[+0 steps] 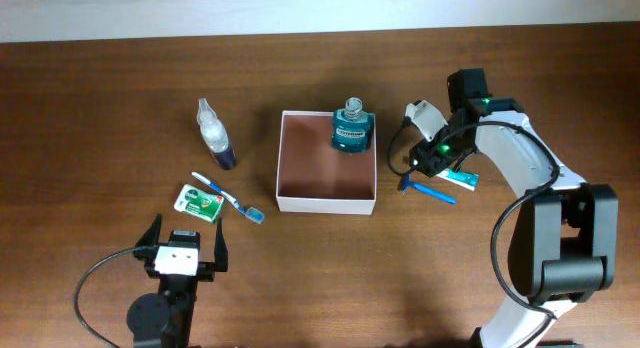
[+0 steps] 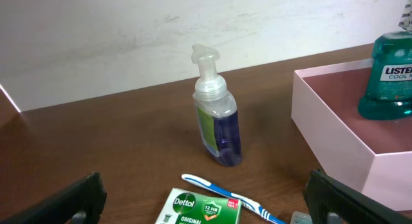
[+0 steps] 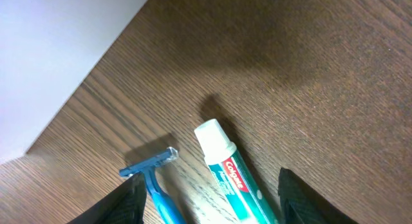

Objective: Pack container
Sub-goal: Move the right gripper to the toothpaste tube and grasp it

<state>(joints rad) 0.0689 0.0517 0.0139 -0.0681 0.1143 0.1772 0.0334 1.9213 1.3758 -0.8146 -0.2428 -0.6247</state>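
Where the overhead view looks down on the brown bench (image 1: 120, 78), the container (image 1: 305, 163) sits near its middle, open side up, with a teal mouthwash bottle (image 1: 351, 128) standing in its far right corner. To its left stands a clear pump bottle (image 1: 215, 138), and nearer the front lie a green soap box (image 1: 199, 201) and a blue toothbrush (image 1: 230, 198), the brush touching the box's right edge. The left hand (image 1: 185, 246) hovers at the front edge, spread fully wide and empty. The right hand (image 1: 432, 163) hangs just right of the container, over a blue razor (image 1: 428, 189) and a toothpaste tube (image 1: 462, 178). From the left wrist, the pump bottle (image 2: 217, 114) stands upright ahead, the container's pale wall (image 2: 328, 121) is to the right with the mouthwash (image 2: 389, 76) inside, and both dark fingers (image 2: 64, 201) sit far apart at the lower corners. From the right wrist, the razor (image 3: 158, 179) and the toothpaste (image 3: 228, 172) lie side by side on the bench between the fingers (image 3: 129, 201), which stand partly open and grip nothing.
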